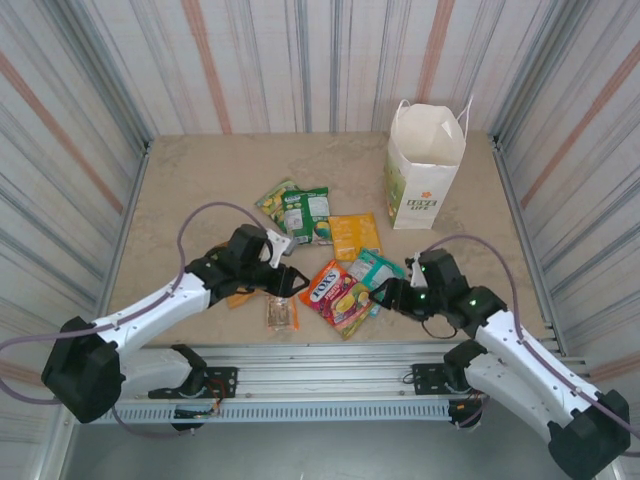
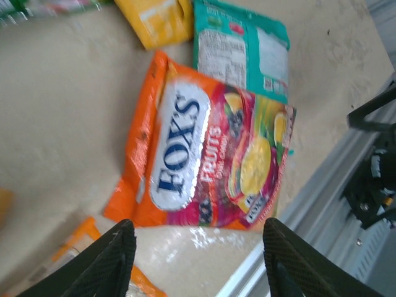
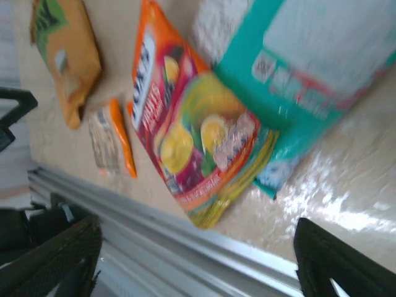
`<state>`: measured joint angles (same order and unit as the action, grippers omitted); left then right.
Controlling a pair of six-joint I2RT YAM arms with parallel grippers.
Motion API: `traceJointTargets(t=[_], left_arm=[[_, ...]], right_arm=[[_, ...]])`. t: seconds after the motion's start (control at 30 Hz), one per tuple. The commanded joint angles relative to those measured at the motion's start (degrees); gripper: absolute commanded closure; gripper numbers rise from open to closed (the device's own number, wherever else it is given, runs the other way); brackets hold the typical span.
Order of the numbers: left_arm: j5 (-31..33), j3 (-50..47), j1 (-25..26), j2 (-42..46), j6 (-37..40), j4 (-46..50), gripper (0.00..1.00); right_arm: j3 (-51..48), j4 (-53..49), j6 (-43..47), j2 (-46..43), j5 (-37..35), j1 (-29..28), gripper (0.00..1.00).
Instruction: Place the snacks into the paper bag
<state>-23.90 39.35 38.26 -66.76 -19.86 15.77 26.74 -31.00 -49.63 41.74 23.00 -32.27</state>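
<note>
Far right on the tabletop (image 1: 190, 190), the bag (image 1: 425, 170) stands upright, mouth open, well apart from the snacks. Mid-table, the packets lie flat and loose. A green packet (image 1: 305, 212) sits farthest, and the yellow packet (image 1: 355, 235) is just to its right. The teal packet (image 1: 378, 265) is nearer, with the red packet (image 1: 338, 295) touching its left side. A small clear packet (image 1: 282, 313) lies close to the near rail (image 1: 330, 352). From above, the left fingers (image 1: 293, 279) hover just left of the red packet. The right fingers (image 1: 385, 293) come in from its right, beside the teal one.

Over to the left wrist: both fingers are spread wide apart with bare tabletop between them. The red packet lies just beyond the tips, its FOX'S lettering plain to read. Teal and yellow sit farther on. The clear packet's orange edge peeks in beside the left-hand finger.

Now the right wrist, a bit blurred: these fingers are wide apart too, gripping nothing. Beyond them the red packet lies against the teal one. Farther off are the clear packet and an orange packet (image 3: 65, 55). The rail runs beneath the fingers.
</note>
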Motion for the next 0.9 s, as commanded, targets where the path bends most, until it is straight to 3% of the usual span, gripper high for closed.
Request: traceJointTargets(t=[0.0,0.1,0.33,0.73,0.87], left_arm=[[-2.99,-1.27,1.16,-1.92,-3.63,-3.53,0.44],[-2.31,-0.92,1.97,-5.42,-3.17,-4.15,0.46],[-3.58,3.30,3.43,-15.77,-2.28,-6.72,0.55],[-1.88,6.11,4.01,-24.30,-2.03,-8.18,0.60],[-1.60,5.85,3.99,-25.59,-2.20,-8.39,0.62]], right_arm=[[-4.55,9.48,-10.94,-0.48,2.05,-4.43,0.25],[-6.51,14.86,-11.90,2.02,0.18,-7.87,0.28],[-8.54,21.87,-11.06,8.35,-1.33,-8.37,0.27],[-8.52,32.44,-7.67,22.32,4.55,-5.94,0.27],[-7.16,37.01,-6.24,26.39,6.73,-5.04,0.32]])
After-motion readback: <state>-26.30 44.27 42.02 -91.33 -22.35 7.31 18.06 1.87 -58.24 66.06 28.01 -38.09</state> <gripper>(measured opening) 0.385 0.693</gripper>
